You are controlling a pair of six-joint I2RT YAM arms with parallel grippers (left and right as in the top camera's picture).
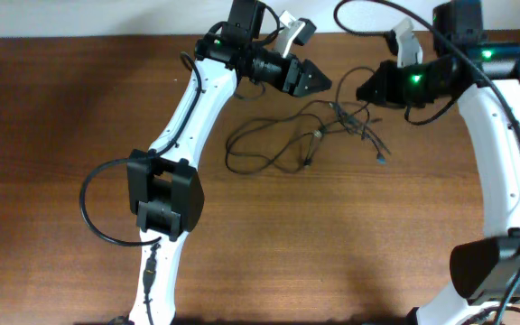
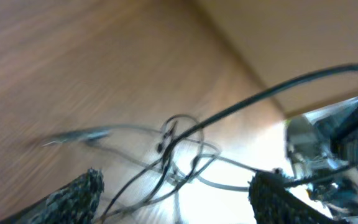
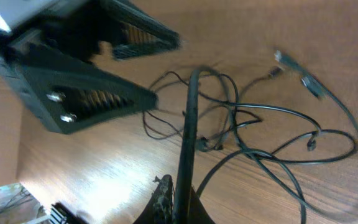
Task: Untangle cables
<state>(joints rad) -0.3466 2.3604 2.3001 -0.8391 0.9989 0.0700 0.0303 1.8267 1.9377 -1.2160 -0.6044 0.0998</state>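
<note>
1. At the near edge of the table point(image 1: 61, 135), the left arm point(image 1: 165, 194) is standing a little left of the middle. The right arm point(image 1: 504, 181) is standing by the near right corner. Both arms are reaching toward the far edge.
2. The cables point(image 1: 317, 135) are lying on the wood in the far half of the table, a little right of the middle. Toward the left they are spreading out in loose loops. Toward the right they are crossing each other in a small tangle.
3. A few small plug ends point(image 1: 382, 155) are sticking out of the tangle on its right side and are pointing toward the right edge.
4. Beyond the cables, closer to the far edge, the left gripper point(image 1: 319, 81) is hovering over the table. Its fingers point(image 2: 82, 196) are standing wide apart, so it is released. The left wrist view is blurred. Thin strands are showing between the fingers there, but the fingers are not closing on any of them.
5. Just to the right of it, the right gripper point(image 1: 361, 93) is facing the left one, with a small gap between them. Its pads point(image 3: 163, 196) are pressing together and are clenching one strand of the cables. This strand is running from the tangle on the table up to the pads.
</note>
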